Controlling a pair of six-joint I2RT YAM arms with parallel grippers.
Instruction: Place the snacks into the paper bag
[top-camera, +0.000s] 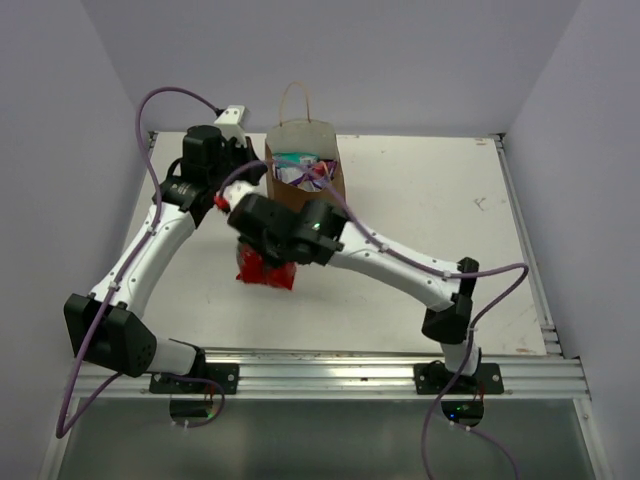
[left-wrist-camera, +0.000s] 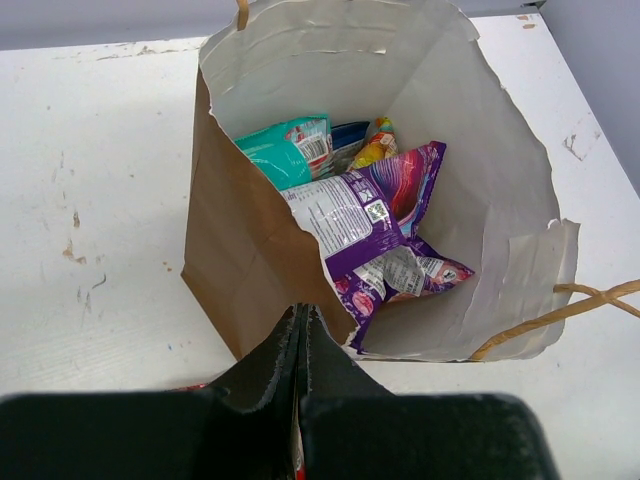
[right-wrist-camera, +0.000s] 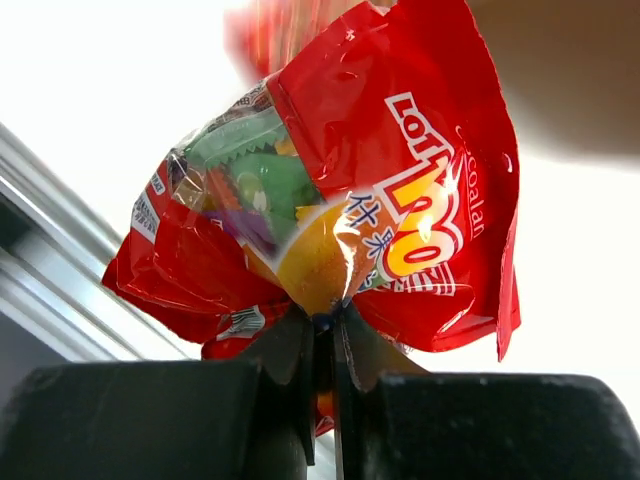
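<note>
Step in hand: bringing one more snack to the bag. Your right tool (right-wrist-camera: 322, 325) is clenched on the edge of a red packet (right-wrist-camera: 400, 200). It holds the packet on the near side of the paper bag (left-wrist-camera: 240, 260), not yet over the mouth. The packet is clear of the tabletop (top-camera: 430, 200). Your left tool (left-wrist-camera: 301, 325) sits just beside the bag's left side, fingers pressed together, nothing seen between them. The bag stands upright with its mouth open. A purple packet (left-wrist-camera: 390, 200), a teal packet (left-wrist-camera: 275, 155) and others lie inside. Next move, by my judgement: raise the red packet above the rim, centre it over the mouth, then release. Mind the loop handle (left-wrist-camera: 560, 305).
</note>
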